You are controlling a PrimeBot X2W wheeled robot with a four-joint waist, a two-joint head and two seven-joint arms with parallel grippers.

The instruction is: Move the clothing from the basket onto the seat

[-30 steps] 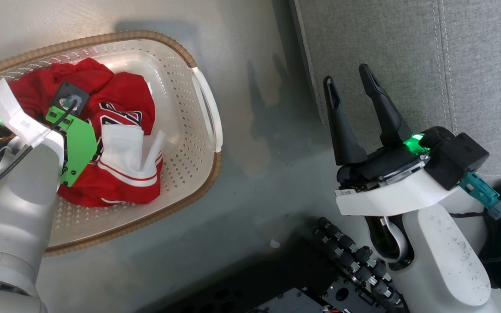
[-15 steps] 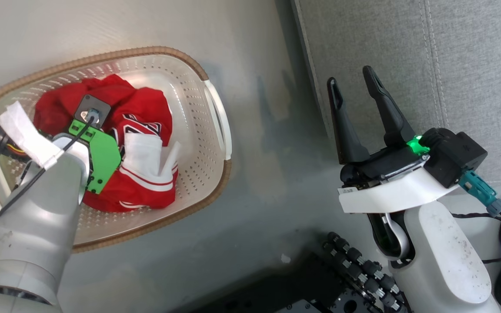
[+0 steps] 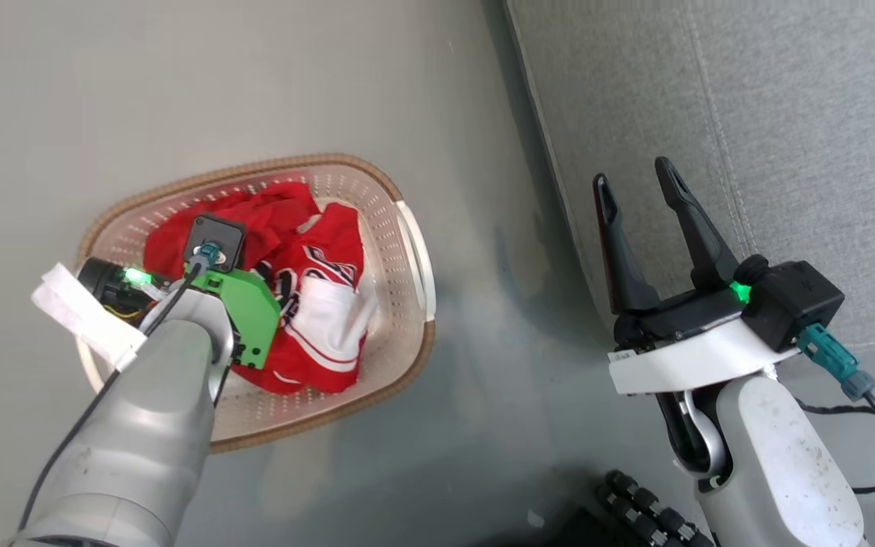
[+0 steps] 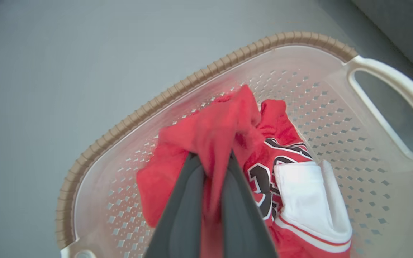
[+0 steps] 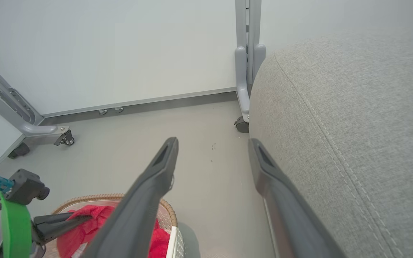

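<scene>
Even, bright light with a soft shadow on the floor (image 3: pixel 293 83) beside the seat (image 3: pixel 787 114); wrist views bend at edges.

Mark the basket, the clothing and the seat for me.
basket (image 4: pixel 292 36), left wrist view, on its brown rim.
clothing (image 3: pixel 329 319), head view, on the white panel.
seat (image 3: pixel 787 114), head view, on its bare grey fabric.
</scene>
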